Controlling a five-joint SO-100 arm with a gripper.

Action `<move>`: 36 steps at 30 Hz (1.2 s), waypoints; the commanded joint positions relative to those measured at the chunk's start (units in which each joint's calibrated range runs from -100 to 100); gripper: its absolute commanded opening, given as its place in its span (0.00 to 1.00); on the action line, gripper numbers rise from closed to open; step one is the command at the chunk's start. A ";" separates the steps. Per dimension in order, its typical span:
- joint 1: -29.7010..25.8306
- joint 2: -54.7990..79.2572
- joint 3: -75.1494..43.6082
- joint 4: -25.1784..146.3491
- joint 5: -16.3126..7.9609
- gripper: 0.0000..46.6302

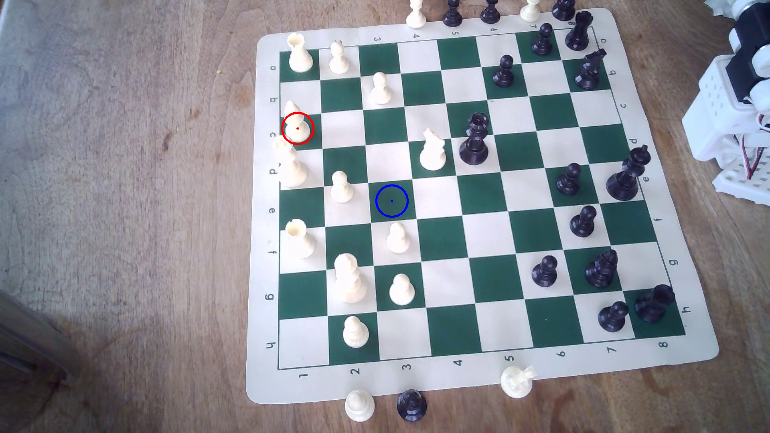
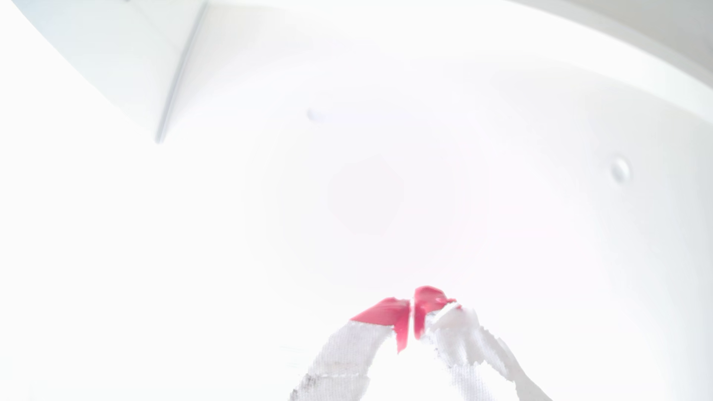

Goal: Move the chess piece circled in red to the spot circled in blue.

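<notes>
I see the gripper [image 2: 412,314] in the wrist view: red-taped tips pressed together, jaws closed on nothing. Background there is blown out white, so I can't place the board relative to the tips from that camera.

Exterior view: the arm [image 1: 737,95] is folded at the exterior view's right edge, off the mat, well apart from everything I need. I can't make out the claw itself there.

The cream bishop [image 1: 296,125] stands upright inside the red ring, on a green square in the column at the far side of the chessboard [image 1: 441,200] from the arm, at the exterior view's left edge. The blue-ringed square [image 1: 391,201] is green and bare, closer to the arm than the bishop, two columns in and two rows toward the exterior view's bottom.

Near the target: a cream pawn [image 1: 341,187] on the side away from the arm, another cream pawn [image 1: 397,238] just below, cream knight [image 1: 432,150] diagonally above, toward the arm.
</notes>
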 commanded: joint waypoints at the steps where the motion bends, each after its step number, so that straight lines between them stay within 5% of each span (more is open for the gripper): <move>1: -0.02 -0.11 0.90 -1.35 0.39 0.00; 7: -1.43 -0.11 0.90 5.78 -0.05 0.03; 14: -1.27 -0.11 0.90 36.57 0.29 0.00; 17: -1.20 -0.11 0.90 57.62 6.84 0.00; 19: -0.96 -0.11 0.90 72.20 6.89 0.00; 23: -0.10 -0.11 -0.55 86.86 4.15 0.07; 25: 1.31 -0.03 -6.44 101.76 0.34 0.15; 36: 7.72 42.93 -39.35 118.88 -2.34 0.26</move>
